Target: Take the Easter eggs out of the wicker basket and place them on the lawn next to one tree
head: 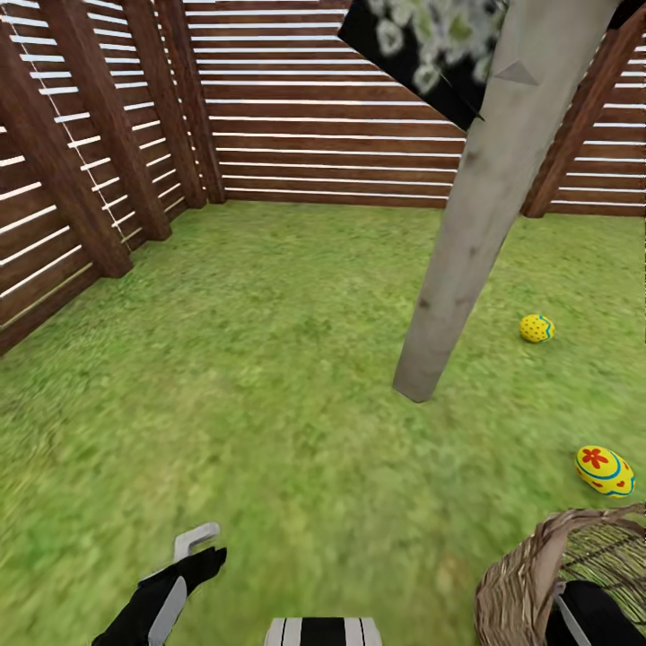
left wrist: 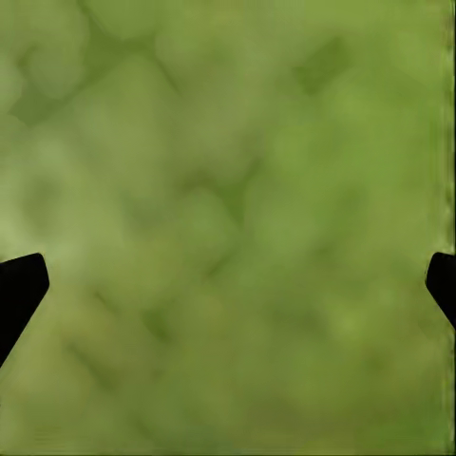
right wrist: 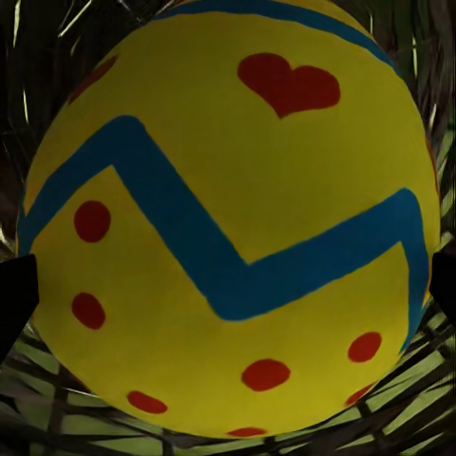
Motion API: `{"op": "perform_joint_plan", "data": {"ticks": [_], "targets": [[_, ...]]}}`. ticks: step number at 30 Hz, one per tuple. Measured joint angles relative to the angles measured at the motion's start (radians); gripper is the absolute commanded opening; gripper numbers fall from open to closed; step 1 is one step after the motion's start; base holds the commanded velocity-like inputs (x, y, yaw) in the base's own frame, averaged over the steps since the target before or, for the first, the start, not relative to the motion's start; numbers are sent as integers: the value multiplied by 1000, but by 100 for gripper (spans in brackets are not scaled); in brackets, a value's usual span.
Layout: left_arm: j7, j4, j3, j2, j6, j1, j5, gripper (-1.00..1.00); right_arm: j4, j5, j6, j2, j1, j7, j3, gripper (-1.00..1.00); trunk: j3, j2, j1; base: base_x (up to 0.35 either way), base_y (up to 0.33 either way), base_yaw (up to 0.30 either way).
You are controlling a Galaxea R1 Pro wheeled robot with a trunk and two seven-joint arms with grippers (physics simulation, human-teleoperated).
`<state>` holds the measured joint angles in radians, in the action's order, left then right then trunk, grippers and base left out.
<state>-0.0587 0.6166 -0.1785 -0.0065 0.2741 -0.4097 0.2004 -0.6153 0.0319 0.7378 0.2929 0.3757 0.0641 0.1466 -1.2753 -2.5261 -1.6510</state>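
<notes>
Head view: two Easter eggs (head: 537,328) (head: 605,470) on lawn (head: 251,377); a third (right wrist: 228,218) between the right tool's (right wrist: 228,285) wide fingers.

Yellow egg (right wrist: 228,218), blue zigzag, red dots, red heart.

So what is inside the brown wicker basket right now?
One yellow egg with a blue zigzag, red dots and a heart lies in the brown wicker basket, between the right gripper's fingertips. The egg covers the basket's floor beneath it.
</notes>
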Motion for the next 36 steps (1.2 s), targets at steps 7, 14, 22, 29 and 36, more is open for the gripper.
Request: {"op": "perform_joint_plan", "data": {"ticks": [7, 14, 22, 29, 36], "targets": [[-1, 282, -6, 5, 261, -1, 9, 100, -8, 7, 0, 3, 0, -3, -1, -100, 27, 2, 3, 0, 0, 0], [-2, 321, -11, 6, 357, -6, 23, 100, -51, 9, -4, 12, 0, -7, 3, -100, 54, 3, 6, 0, 0, 0], [-1, 203, -10, 10, 304, -62, 24, 100, -58, 7, -6, 41, 0, -6, 9, -100, 85, 5, 10, 0, 0, 0], [-1, 180, -5, 4, 303, -63, 21, 100, -58, 6, -6, 42, 0, -7, 9, -100, 112, 7, 13, 0, 0, 0], [-1, 173, -4, 3, 303, -63, 21, 100, -58, 4, -5, 42, 0, -8, 7, -100, 139, 8, 16, 0, 0, 0]]}}
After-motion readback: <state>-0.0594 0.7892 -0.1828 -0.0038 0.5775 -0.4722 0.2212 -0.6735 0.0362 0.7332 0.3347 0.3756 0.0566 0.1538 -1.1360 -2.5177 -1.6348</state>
